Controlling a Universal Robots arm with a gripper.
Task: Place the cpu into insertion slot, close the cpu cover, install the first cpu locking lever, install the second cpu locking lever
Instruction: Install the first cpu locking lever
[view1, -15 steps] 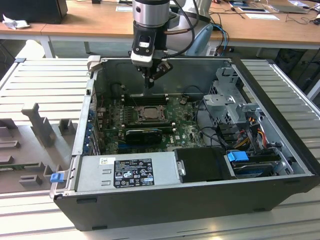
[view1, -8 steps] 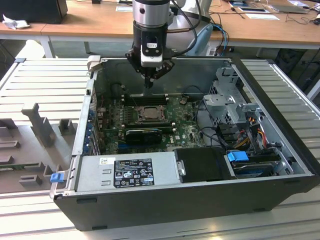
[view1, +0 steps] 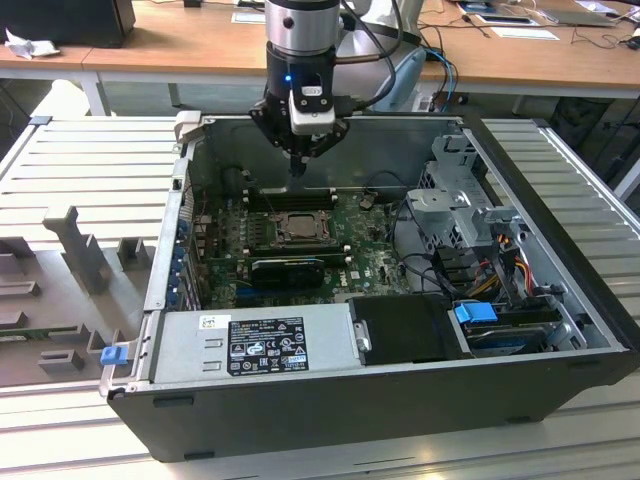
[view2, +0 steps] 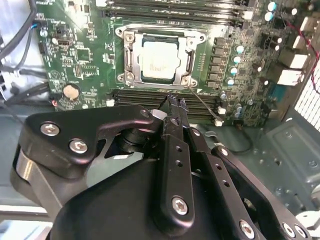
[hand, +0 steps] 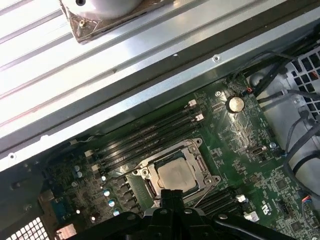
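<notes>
The pincer (view2: 175, 103), clenched on nothing, hangs above the memory slots (view2: 131, 95) just beside the insertion slot (view2: 161, 31), where the cpu (view2: 159, 59) lies seated with the cpu cover (view2: 132, 56) down around it.

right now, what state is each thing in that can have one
cpu: seated in the insertion slot
cpu cover: down flat around the cpu
locking lever: one thin rod juts out from the slot's corner, looks unlatched
gripper: shut, empty, hovers beside the slot
computer case: open, side panel off
</notes>
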